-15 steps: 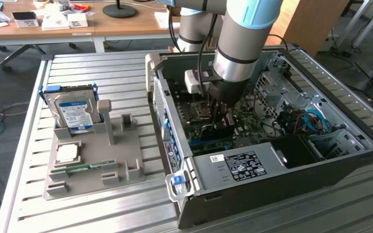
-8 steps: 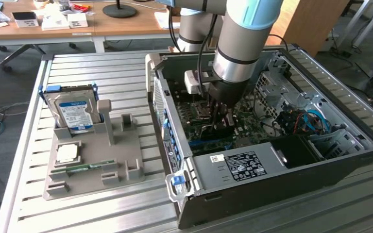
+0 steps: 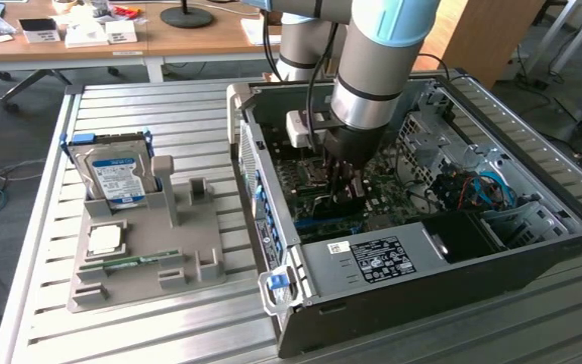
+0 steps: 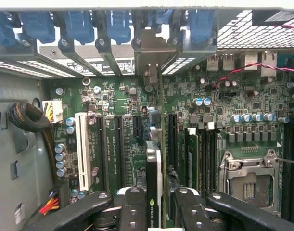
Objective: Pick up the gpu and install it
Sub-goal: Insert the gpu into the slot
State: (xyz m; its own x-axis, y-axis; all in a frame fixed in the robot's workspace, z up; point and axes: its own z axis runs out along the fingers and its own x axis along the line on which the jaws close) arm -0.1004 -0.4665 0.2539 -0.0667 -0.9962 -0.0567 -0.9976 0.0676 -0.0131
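1. Ribbed metal table [image 3: 170,311] carries the work; behind it stands a wooden desk [image 3: 170,42] with white boxes and a black round lamp base, over grey carpet with loose cables.
2. Counted on the table: one open computer case [image 3: 533,250], one grey holder tray [image 3: 149,258], one silver hard drive [image 3: 114,174] with a blue-white label standing upright in the tray, one slim green memory stick [image 3: 129,262] lying flat in it, and one square chip [image 3: 104,241] near it.
3. One arm reaches down into the case; its gripper [image 3: 344,178] is low over the motherboard [image 3: 301,178].
4. From the wrist, the two black fingers [image 4: 132,211] are closed narrowly on the gpu [image 4: 154,183], seen edge-on and upright between them, a logo on its black edge.
5. That view also shows the card's silver bracket [image 4: 151,53] up against the case's rear slot openings, among blue latches [image 4: 79,24], plus one white slot [image 4: 82,149], one empty processor socket [image 4: 248,180] and a braided cable bundle [image 4: 26,118].
6. Whether the card is fully seated I cannot tell.
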